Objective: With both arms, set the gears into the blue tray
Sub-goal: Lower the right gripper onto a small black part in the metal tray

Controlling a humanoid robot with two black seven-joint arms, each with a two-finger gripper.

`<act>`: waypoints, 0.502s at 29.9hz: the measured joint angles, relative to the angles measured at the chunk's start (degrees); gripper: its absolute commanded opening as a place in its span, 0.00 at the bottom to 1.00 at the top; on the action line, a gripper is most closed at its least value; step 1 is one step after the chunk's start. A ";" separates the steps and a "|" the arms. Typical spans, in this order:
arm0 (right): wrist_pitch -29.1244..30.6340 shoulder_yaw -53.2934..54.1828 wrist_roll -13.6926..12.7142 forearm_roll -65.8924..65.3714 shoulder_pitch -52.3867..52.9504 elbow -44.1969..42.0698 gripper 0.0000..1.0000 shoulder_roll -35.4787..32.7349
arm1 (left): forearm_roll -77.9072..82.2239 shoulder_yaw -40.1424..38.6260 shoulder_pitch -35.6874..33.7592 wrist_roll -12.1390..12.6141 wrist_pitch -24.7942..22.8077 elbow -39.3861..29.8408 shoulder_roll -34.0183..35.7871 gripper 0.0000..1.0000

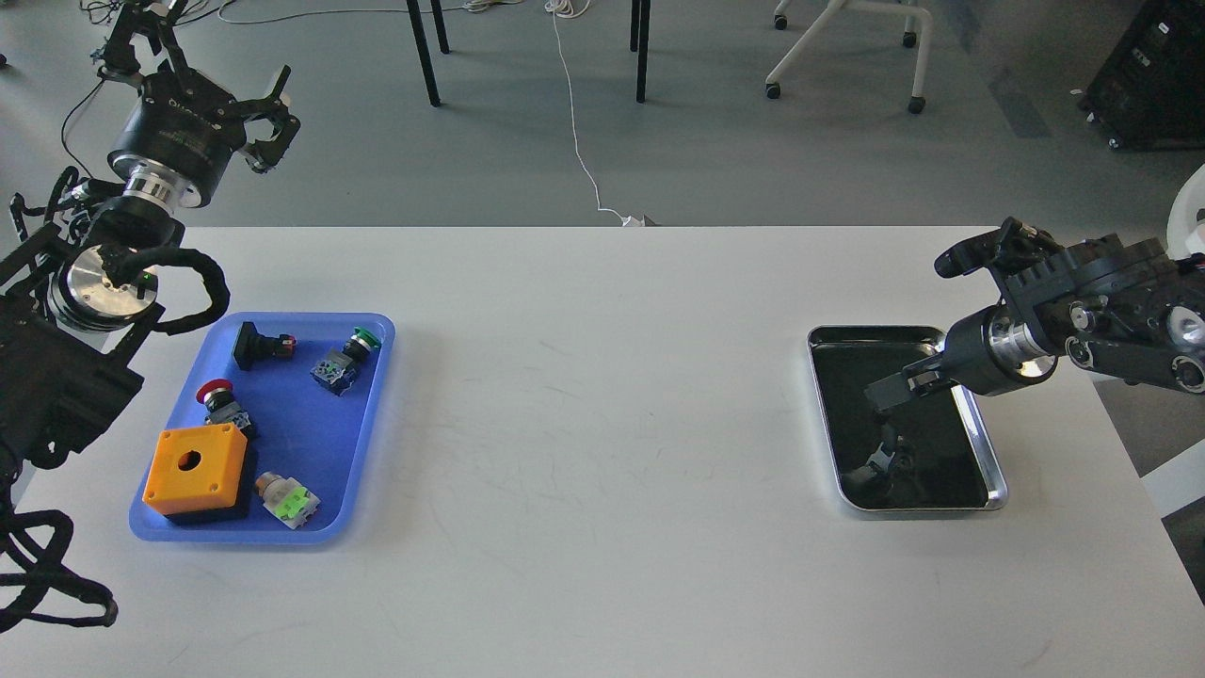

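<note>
Right gripper: reaches in from the right, tip low over the silver tray, above its dark reflective floor. Fingers dark against a dark bottom; cannot tell whether spread or pressed together, or whether anything is pinched. A dark reflection of the arm shows below it in the tray.

Left gripper: raised high at upper left, beyond the far worktop edge, over the floor. Fingers look spread apart, nothing between them. Well apart from the blue tray.

Blue tray lies on the left part of the white worktop. In it: an orange box with a round hole on top at the near left; a red-capped switch just behind it; a black switch at the far left; a green-capped switch at the far right; a pale green-and-white switch near the front edge.

Gears: cannot be made out anywhere, neither in the blue tray nor against the silver tray's dark bottom.

Silver tray and blue tray well apart, bare worktop between them.
</note>
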 measured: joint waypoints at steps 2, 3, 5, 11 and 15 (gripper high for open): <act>0.00 0.07 0.00 0.13 -1.23 -1.15 0.68 0.99 | 0.00 0.00 0.03 0.01 0.00 0.12 -0.24 0.98; -0.01 0.11 0.00 0.22 -1.89 -1.77 0.67 1.52 | 0.00 0.00 0.04 0.04 0.00 0.15 -0.47 0.98; -0.04 0.15 -0.01 0.35 -2.74 -2.61 0.67 2.17 | -0.01 0.00 0.04 0.05 0.00 0.16 -0.83 0.98; -0.14 0.35 0.04 0.60 -3.33 -3.91 0.62 3.08 | -1.47 -0.07 0.04 0.04 0.00 0.31 -0.84 0.98; -0.13 0.35 0.50 0.62 -3.88 -4.81 0.60 3.91 | -1.88 -0.09 0.13 0.03 0.00 0.35 -0.50 0.98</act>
